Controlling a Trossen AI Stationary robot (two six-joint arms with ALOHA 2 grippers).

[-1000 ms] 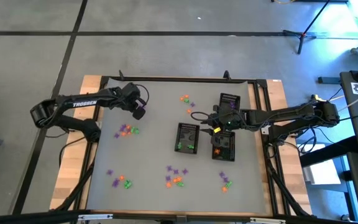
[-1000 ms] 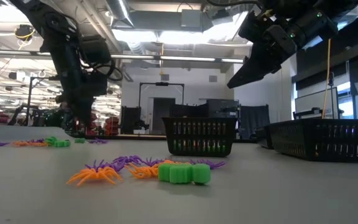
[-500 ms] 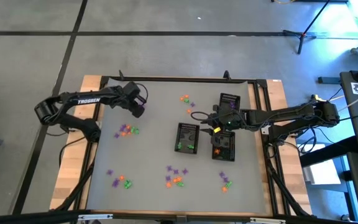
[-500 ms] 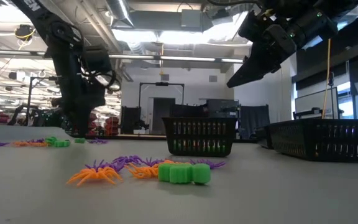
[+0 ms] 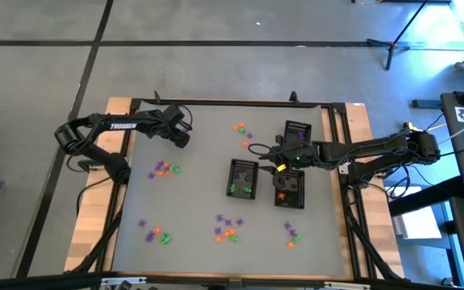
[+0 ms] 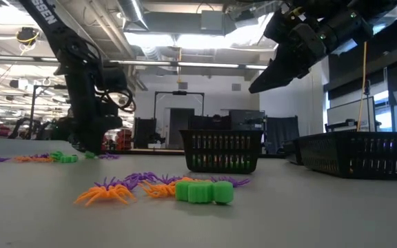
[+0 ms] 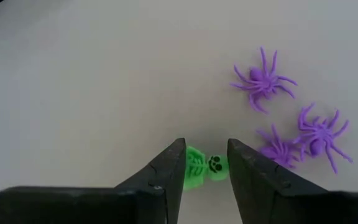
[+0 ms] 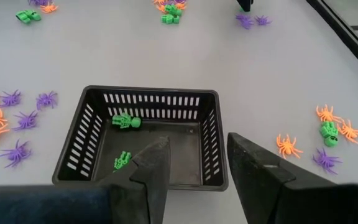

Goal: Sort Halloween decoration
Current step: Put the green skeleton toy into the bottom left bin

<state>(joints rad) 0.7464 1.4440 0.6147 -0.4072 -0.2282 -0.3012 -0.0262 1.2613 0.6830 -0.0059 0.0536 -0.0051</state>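
From the near edge of the table (image 5: pixel 200 266), the first trinkets (image 5: pixel 227 232) lie at about 6 o'clock: orange, purple and green bits in a loose clump. A second clump (image 5: pixel 156 235) sits at 7 o'clock and a third (image 5: pixel 292 234) at 5 o'clock.

At the table's middle stands a basket (image 5: pixel 242 177) with green pieces inside; the right wrist view shows two small green skeletons (image 8: pixel 125 122) on its floor. Just beside it, toward 3 o'clock, a second basket (image 5: pixel 291 190) holds orange pieces, and a third basket (image 5: pixel 297 133) beyond it, toward 1 o'clock, holds purple ones.

The right gripper (image 5: pixel 275 158) hangs in the air over the gap between the baskets, its arm reaching in from 3 o'clock. Its jaws stand apart with nothing between them.

At 9 o'clock lies another clump (image 5: pixel 165 169) of orange, purple and green. Beyond it, near 10 o'clock, the left gripper (image 5: pixel 181 139) is down at the table. Its jaws are parted, and a green skeleton (image 7: pixel 205 167) lies on the table between the fingers (image 7: pixel 166 171); I cannot tell whether they touch it. Three purple spiders (image 7: pixel 291 134) lie just beside it.

Farthest off, near 12 o'clock, a few more trinkets (image 5: pixel 242 130) are scattered.
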